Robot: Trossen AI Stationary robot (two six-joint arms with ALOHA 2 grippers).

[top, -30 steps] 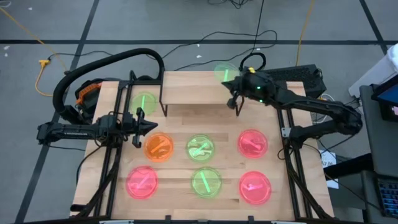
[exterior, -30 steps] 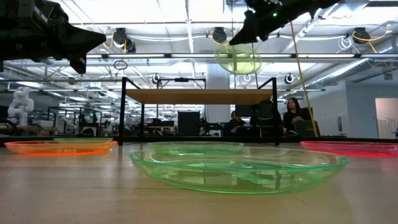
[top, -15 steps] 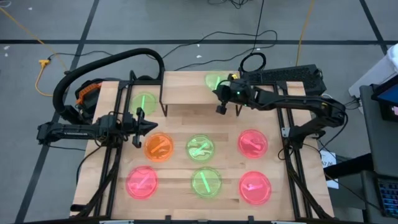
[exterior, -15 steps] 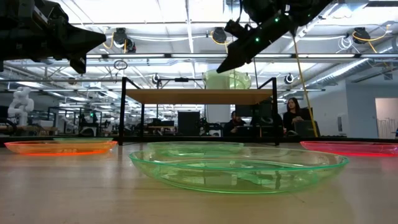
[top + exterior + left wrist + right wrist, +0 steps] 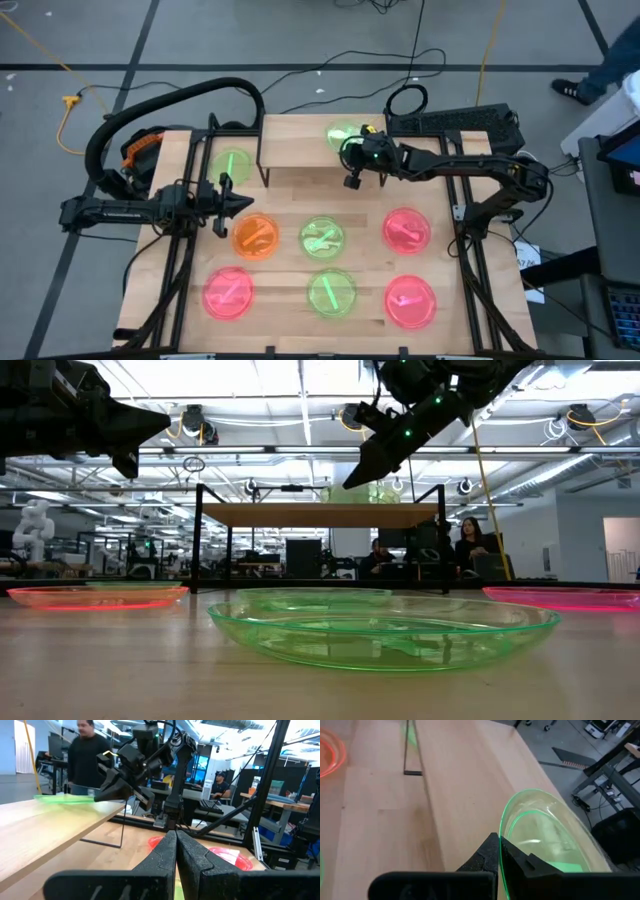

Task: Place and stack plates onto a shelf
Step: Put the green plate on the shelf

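Six plates lie flat along the near worktop, pink, green and orange. Left of them the left claw waits, its fingers pressed together on nothing. Farther back stands the shelf. The right claw is clamped on a green plate's near rim, the plate extending beyond it and resting low on the shelf's right end. Another green plate lies beside the shelf's left end.

Both dark, matte-black jointed arms are showing thick black looping cables. The right gripper is glowing with small green indicator lights; the left gripper is ending in tapered, textured black fingers.
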